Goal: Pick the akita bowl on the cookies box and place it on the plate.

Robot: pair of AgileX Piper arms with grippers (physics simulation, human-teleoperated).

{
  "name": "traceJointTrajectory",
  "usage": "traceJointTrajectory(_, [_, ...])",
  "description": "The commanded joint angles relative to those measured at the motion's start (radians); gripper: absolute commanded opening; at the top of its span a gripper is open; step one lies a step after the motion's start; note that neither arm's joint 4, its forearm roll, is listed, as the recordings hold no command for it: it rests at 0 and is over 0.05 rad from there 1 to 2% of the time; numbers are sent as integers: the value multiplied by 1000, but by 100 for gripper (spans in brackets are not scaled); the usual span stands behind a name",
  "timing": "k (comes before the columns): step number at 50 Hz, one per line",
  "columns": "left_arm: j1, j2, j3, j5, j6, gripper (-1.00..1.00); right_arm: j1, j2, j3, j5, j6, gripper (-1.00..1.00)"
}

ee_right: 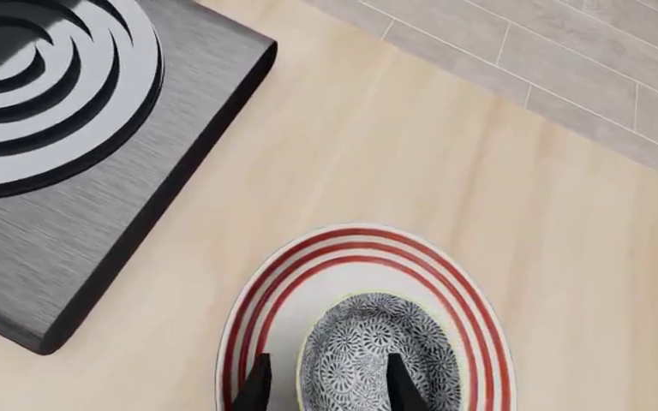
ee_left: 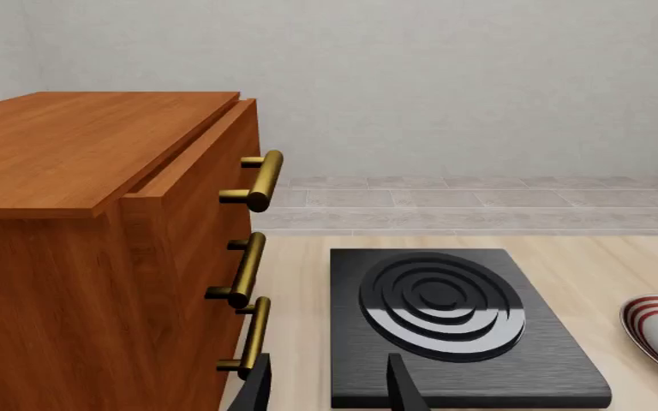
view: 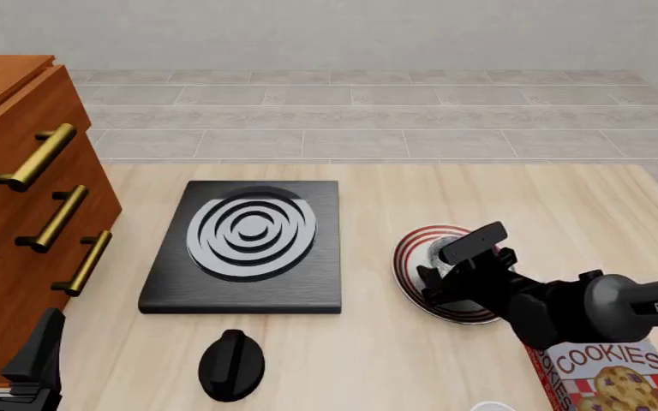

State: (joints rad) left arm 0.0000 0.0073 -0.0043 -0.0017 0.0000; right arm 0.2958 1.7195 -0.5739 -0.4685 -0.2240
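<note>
Right wrist view | akita bowl (ee_right: 380,360) on plate (ee_right: 306,282) | rim between right hand (ee_right: 326,384) fingers

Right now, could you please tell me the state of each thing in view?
akita bowl: upright, over the plate, right gripper fingertips astride its rim.
plate: flat on the table.
cookies box: lying flat, nothing on it.
right gripper: at the bowl; grip unclear.
left gripper: open, empty.
cabinet drawers: closed.
</note>
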Motion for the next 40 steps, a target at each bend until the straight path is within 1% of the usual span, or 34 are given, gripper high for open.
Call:
traceJointTrajectory(1, [0,0,0,0,0,100,3,-4,1,-1,4,100])
traceJointTrajectory(8, [0,0,0,0,0,100,7,-17,15,-9,7,100])
traceJointTrajectory(11, [0,0,0,0,0,100,19,-78,41,6,18,100])
traceJointTrajectory(23, [0,0,0,0,0,100,34,-169,93,26,10,100])
traceJointTrajectory(29, [0,0,0,0,0,100,44,-235,116,50,17,100])
traceJointTrajectory(30, [0,0,0,0,0,100,54,-257,122,59,26,100])
traceJointTrajectory(34, [0,0,0,0,0,100,54,-265,134,55,18,100])
traceJointTrajectory(40, [0,0,0,0,0,100,70,-332,150,83,34,100])
